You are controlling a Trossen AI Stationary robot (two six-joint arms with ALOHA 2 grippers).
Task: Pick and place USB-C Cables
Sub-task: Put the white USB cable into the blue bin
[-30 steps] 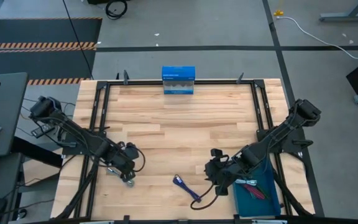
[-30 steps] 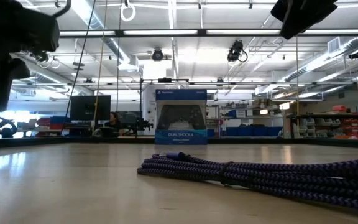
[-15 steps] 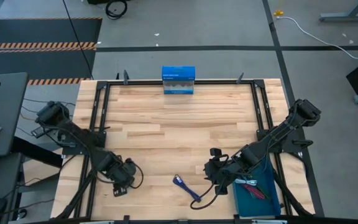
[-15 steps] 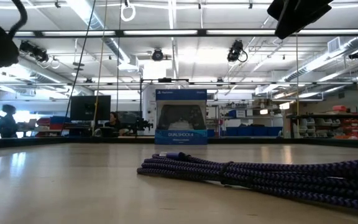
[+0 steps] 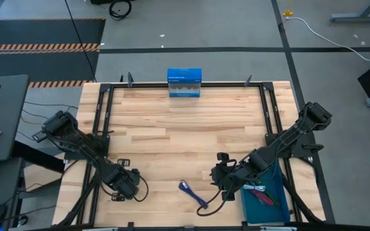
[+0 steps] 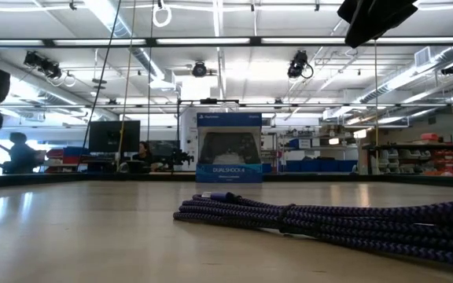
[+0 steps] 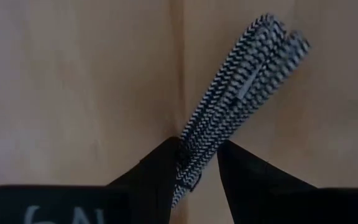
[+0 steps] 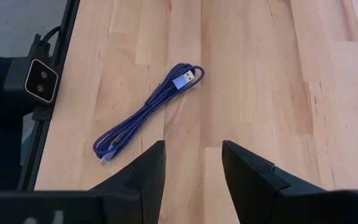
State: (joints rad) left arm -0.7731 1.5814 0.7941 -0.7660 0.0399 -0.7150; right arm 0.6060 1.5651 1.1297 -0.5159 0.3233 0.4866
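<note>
My left gripper (image 5: 122,187) (image 7: 197,165) hangs over the table's near left part, part open around a grey black-and-white braided cable bundle (image 7: 241,93). A navy braided cable (image 5: 193,194) (image 8: 148,112) (image 6: 329,220) lies flat on the wood near the near edge. My right gripper (image 5: 223,178) (image 8: 191,168) is open just right of it and touches nothing. Teal and maroon cables (image 5: 260,194) lie in a blue bin (image 5: 273,205) at the near right corner. My left gripper has the grey cable bundle between its two part-open fingers at one end of the bundle (image 7: 190,155). The fingers come from above, and the rest of the bundle reaches out past them over the wood. Whether it is lifted clear I cannot tell.
An upright blue-and-white box (image 5: 184,83) (image 6: 229,157) stands at the middle of the far edge. Black frame rails (image 5: 105,122) run along the table's left and right sides. Bare wood (image 5: 185,135) spreads across the middle. People show in the room beyond the table, far off.
My left gripper has moved toward the near edge and a little toward the left edge, coming down over the grey cable bundle. In the low view the left arm has drawn back toward the picture's left side. The right arm and the navy cable have kept still.
</note>
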